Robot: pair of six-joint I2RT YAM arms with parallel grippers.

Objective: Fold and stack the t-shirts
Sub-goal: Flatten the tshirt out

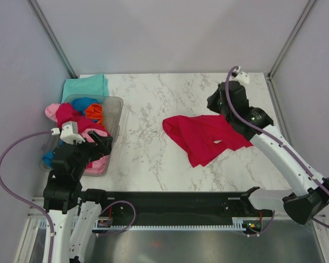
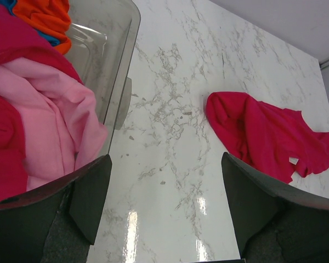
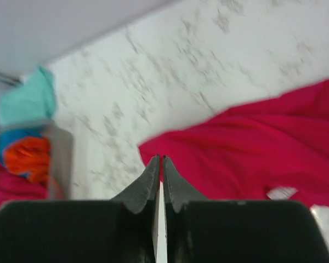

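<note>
Spreading stage, likely: crimson t-shirt (image 1: 208,138) crumpled on the table (image 1: 148,98); right gripper (image 3: 160,164) near it, jaws pressed together, empty; left gripper (image 2: 164,203) gaping by the bin (image 2: 116,66); next, open, pinch a hem, flatten.

Quick colour rundown: the crimson shirt (image 3: 252,142) just ahead of my right gripper (image 3: 162,160) is solid red, no print. The table (image 1: 148,109) is white marble with thin grey veins. Left of my left gripper (image 2: 164,164), the bin (image 2: 118,66) is clear with a greyish tint. It holds a plain pink shirt (image 2: 55,120), a bright orange shirt (image 2: 46,16), a blue shirt (image 1: 81,102) and more crimson cloth (image 2: 5,159). Far left of my right fingertips there's a mint-teal shirt (image 3: 24,101). Both grippers are black, and the cable (image 1: 11,148) is purple.
</note>
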